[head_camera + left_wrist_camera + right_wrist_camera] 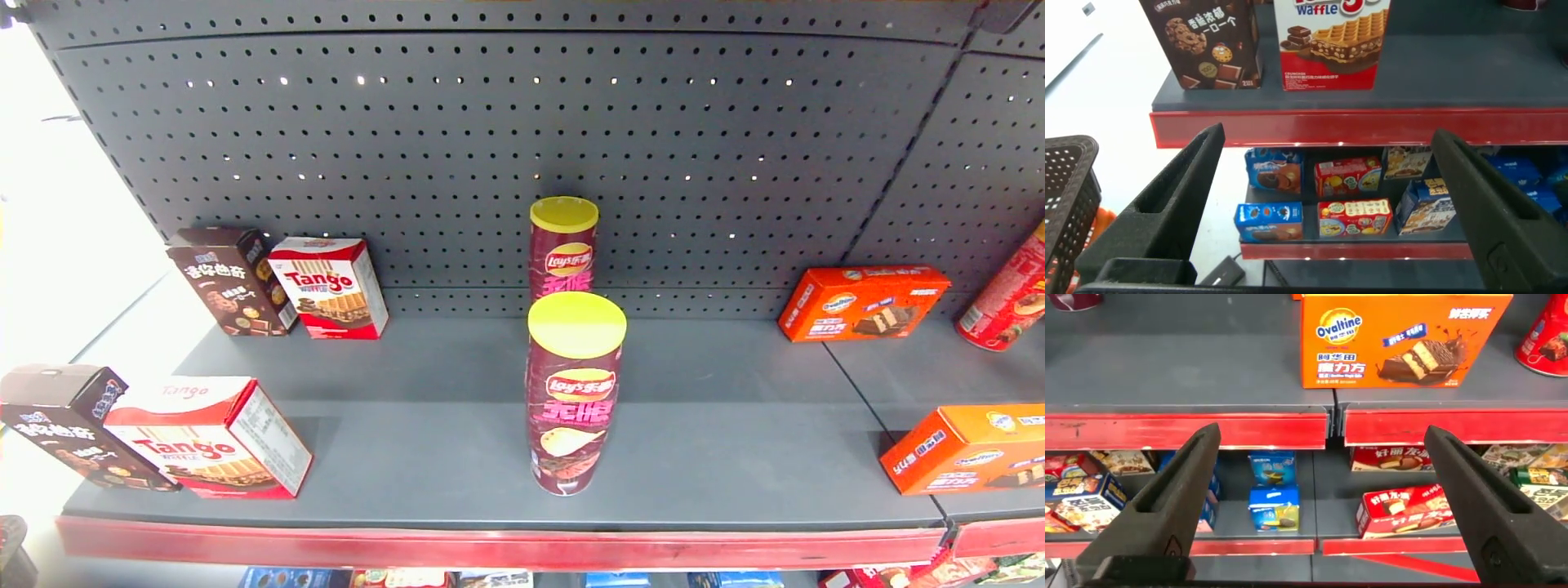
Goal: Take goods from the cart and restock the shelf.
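Note:
Two maroon chip cans with yellow lids stand upright on the grey shelf (424, 441), one near the front (573, 396) and one behind it by the pegboard (563, 247). My left gripper (1327, 212) is open and holds nothing; it hangs below and in front of the shelf's red edge (1355, 128), facing the dark cookie box (1204, 41) and the red-and-white wafer box (1331, 41). My right gripper (1327, 502) is open too with nothing in it, in front of the orange chocolate box (1404, 339).
Cookie and wafer boxes stand at the shelf's left (208, 437) and back left (331, 286). Orange boxes (861, 302) and a red can (1008, 298) sit at the right. A black cart basket (1065, 204) is beside the left gripper. Lower shelves hold several small boxes (1409, 510).

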Available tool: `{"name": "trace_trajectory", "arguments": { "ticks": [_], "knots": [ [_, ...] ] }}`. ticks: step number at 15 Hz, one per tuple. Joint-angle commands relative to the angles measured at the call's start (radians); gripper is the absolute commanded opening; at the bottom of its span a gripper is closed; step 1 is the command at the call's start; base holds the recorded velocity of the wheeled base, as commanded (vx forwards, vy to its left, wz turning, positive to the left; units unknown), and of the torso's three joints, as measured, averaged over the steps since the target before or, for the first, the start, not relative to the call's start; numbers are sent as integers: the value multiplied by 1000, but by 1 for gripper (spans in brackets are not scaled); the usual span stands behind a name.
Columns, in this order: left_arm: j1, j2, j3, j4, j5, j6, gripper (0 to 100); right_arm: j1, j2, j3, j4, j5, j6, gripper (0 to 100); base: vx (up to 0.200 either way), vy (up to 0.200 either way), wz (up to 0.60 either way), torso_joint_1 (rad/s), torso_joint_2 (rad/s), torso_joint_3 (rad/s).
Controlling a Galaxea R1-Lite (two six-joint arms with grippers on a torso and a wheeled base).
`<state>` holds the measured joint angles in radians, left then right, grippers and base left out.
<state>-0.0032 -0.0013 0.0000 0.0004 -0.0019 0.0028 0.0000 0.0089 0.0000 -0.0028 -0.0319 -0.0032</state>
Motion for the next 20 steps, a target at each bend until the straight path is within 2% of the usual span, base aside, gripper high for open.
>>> {"name": "trace_trajectory", "arguments": {
  "ticks": [1, 3, 20],
  "knots": [
    [0, 1, 0, 0, 0, 0, 100, 0, 2, 0, 0, 0, 0, 100, 0, 0, 0, 0, 0, 0],
    [0, 1, 0, 0, 2, -1, 100, 0, 3, 0, 0, 0, 0, 100, -100, 0, 0, -1, 1, 4],
    [0, 1, 0, 0, 0, -1, 100, 0, 2, 0, 0, 1, 3, 100, 0, 0, 0, 0, 0, 0]
  ]
}}
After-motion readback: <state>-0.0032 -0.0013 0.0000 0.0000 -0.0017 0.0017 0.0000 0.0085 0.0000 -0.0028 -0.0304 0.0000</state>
